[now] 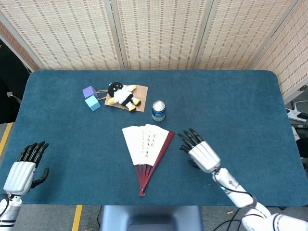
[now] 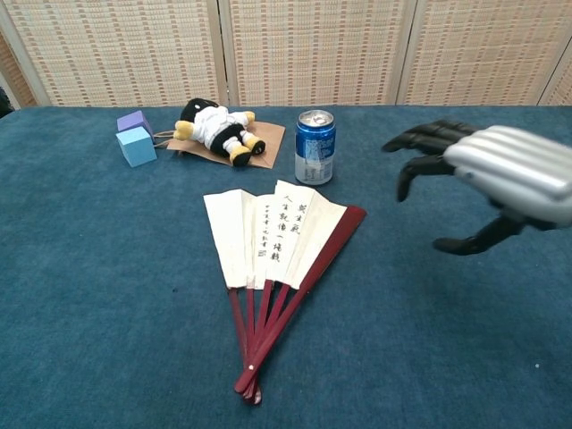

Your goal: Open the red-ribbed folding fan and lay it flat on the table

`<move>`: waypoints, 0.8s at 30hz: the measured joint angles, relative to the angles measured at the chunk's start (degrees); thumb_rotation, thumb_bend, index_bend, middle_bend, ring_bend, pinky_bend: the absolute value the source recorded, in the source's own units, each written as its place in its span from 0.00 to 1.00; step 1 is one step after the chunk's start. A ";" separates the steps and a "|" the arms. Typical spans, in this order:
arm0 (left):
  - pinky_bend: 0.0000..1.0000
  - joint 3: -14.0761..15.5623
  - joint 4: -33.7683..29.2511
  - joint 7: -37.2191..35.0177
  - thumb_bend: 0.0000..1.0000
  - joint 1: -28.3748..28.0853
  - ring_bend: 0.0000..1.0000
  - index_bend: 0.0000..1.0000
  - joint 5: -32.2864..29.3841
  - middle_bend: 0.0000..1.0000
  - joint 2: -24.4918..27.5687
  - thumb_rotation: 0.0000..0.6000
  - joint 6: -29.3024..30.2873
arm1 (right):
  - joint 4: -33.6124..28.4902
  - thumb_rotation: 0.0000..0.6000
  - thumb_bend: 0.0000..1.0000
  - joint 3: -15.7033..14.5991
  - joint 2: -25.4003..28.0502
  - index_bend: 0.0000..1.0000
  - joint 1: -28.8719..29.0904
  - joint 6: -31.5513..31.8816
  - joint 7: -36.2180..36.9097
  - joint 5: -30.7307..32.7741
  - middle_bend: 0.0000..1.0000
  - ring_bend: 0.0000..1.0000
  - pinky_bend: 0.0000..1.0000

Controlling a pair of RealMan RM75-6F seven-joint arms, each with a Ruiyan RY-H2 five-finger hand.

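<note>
Both hands are empty, fingers spread; left hand (image 1: 21, 169) shows only in head view, right hand (image 2: 500, 179) beside the partly spread fan (image 2: 277, 259).

Matt cloth below, with paper, lacquer, metal and plush on it.

The worktop (image 2: 107, 295) has a dark teal cloth cover, matt and a little fuzzy. The fan (image 2: 273, 259) has cream paper leaves with black writing, matt, and dark red ribs that look smooth and slightly glossy. The can (image 2: 315, 147) is blue metal with a shiny silver top. The doll (image 2: 214, 127) is soft plush and lies on a brown sheet (image 2: 268, 143) that looks like kraft paper or card. The two cubes (image 2: 135, 140) look matt. The right hand (image 2: 487, 179) has a smooth silver-grey shell and black fingers, probably plastic. The left hand (image 1: 25, 168) looks the same.
</note>
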 measured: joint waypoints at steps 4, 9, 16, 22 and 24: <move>0.09 -0.12 -0.23 -0.32 0.45 0.03 0.00 0.00 -0.44 0.02 0.35 1.00 0.05 | 2.94 1.00 0.14 1.09 -4.63 0.38 3.58 -3.59 -2.72 1.17 0.07 0.00 0.00; 0.09 -0.02 -0.81 -0.17 0.45 0.06 0.00 0.00 -1.07 0.02 0.75 1.00 -0.52 | 5.74 1.00 0.14 1.80 -8.70 0.36 6.40 -6.59 -5.00 3.45 0.07 0.00 0.00; 0.09 0.16 -1.07 0.12 0.45 0.17 0.00 0.00 -0.86 0.02 0.84 1.00 -0.27 | 9.03 1.00 0.14 1.64 -13.34 0.38 8.36 -7.94 -6.86 5.41 0.07 0.00 0.00; 0.09 0.17 -1.08 -0.11 0.44 0.19 0.00 0.00 -1.11 0.02 0.93 1.00 -0.39 | 13.18 1.00 0.15 0.58 -16.97 0.42 8.97 -7.09 -5.64 6.04 0.09 0.00 0.00; 0.09 0.25 -1.22 -0.34 0.44 0.16 0.00 0.00 -1.36 0.02 1.05 1.00 -0.84 | 14.63 1.00 0.16 0.26 -18.00 0.44 9.14 -6.86 -4.39 6.25 0.10 0.00 0.00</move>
